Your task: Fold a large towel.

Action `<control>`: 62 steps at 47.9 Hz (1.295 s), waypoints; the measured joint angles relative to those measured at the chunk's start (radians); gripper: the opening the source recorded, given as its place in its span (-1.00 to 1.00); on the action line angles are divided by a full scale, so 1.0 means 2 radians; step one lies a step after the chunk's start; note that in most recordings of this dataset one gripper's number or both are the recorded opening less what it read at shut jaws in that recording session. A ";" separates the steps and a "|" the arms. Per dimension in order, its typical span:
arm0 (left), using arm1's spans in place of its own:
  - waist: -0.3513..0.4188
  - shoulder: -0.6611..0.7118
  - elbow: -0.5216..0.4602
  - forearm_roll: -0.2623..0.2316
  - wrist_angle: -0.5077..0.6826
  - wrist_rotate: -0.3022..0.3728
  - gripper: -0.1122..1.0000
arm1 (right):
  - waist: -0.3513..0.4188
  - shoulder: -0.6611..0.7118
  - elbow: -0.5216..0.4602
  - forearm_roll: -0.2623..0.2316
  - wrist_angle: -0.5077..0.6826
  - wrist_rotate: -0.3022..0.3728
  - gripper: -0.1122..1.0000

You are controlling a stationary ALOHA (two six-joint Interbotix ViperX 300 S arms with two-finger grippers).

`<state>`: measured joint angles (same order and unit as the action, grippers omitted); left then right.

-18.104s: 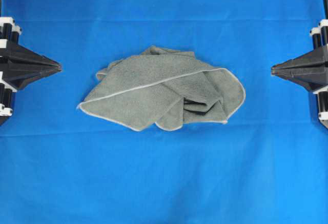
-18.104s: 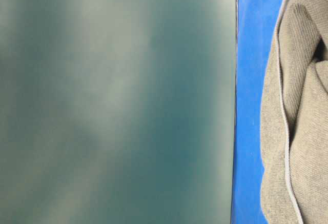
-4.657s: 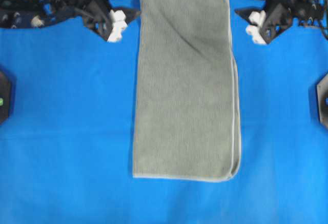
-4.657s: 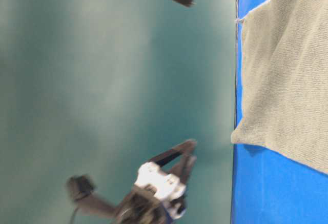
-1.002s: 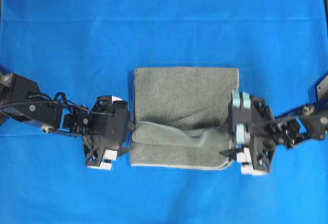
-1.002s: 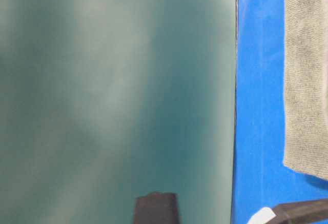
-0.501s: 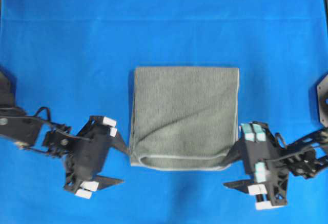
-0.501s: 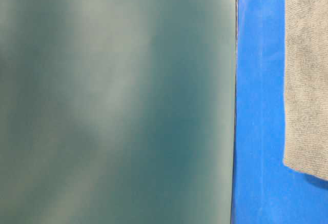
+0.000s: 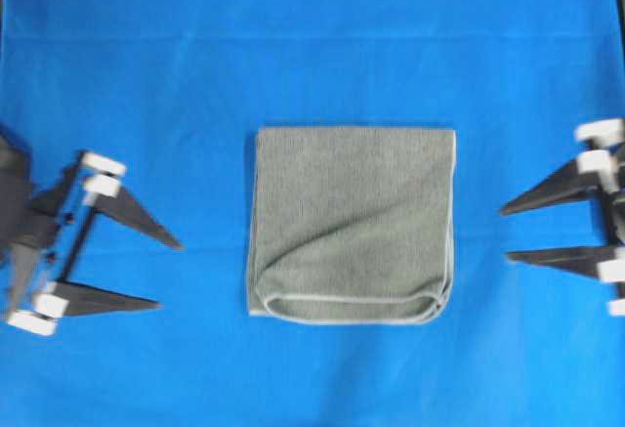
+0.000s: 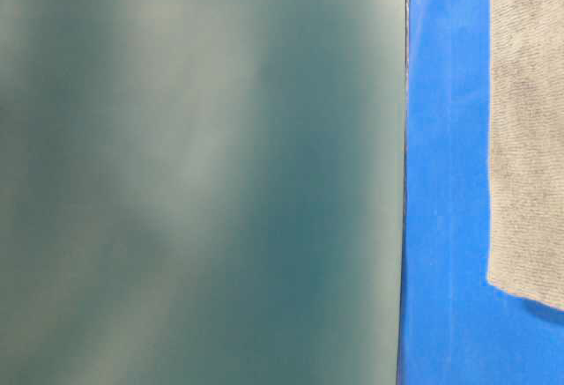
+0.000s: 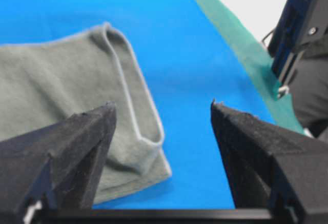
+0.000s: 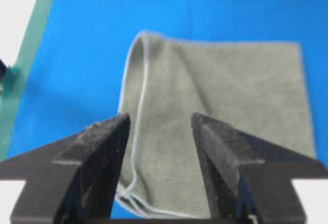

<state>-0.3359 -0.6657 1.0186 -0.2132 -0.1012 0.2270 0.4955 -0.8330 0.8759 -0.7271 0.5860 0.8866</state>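
We saw the towel (image 9: 352, 224) lying flat in the middle of the blue sheet (image 9: 312, 46), folded into a nearly square packet, with its pale stitched edges stacked along the near side and curling around the near right corner. A soft diagonal crease crossed its top layer.

Our left gripper (image 9: 146, 273) stood to the left of it and our right gripper (image 9: 508, 234) to the right, both well apart from the cloth. The jaws of both were spread wide and held nothing; each wrist view showed only empty space between the fingers, with the towel behind.

We judged the towel to be light, soft and limp, with no stiffness of its own. It would sag and bend wherever it was lifted, and its layers could slide over each other. The rough surface should give the fingers good friction. For one more fold, we thought it best to pinch all layers together at the two near corners, where the stitched edges meet.
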 measured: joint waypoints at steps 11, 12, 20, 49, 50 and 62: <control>0.047 -0.143 0.086 0.000 -0.002 0.001 0.48 | 0.000 -0.116 0.076 -0.035 0.008 0.018 0.21; 0.052 -0.153 0.095 0.000 -0.003 0.001 0.48 | 0.000 -0.125 0.083 -0.038 0.008 0.022 0.21; 0.094 -0.231 0.156 0.000 -0.003 0.001 0.48 | -0.017 -0.173 0.133 -0.074 0.010 0.073 0.21; 0.144 -0.289 0.219 0.000 0.009 -0.023 0.47 | -0.071 -0.161 0.197 -0.186 0.011 0.216 0.21; 0.144 -0.290 0.219 0.000 0.009 -0.022 0.48 | -0.071 -0.161 0.197 -0.186 0.010 0.216 0.21; 0.144 -0.290 0.218 0.000 0.013 -0.024 0.47 | -0.071 -0.161 0.197 -0.186 0.011 0.217 0.21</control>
<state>-0.0476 -1.2456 1.4542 -0.2132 -0.0752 0.1795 0.3543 -1.1551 1.2701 -1.0983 0.6075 1.3208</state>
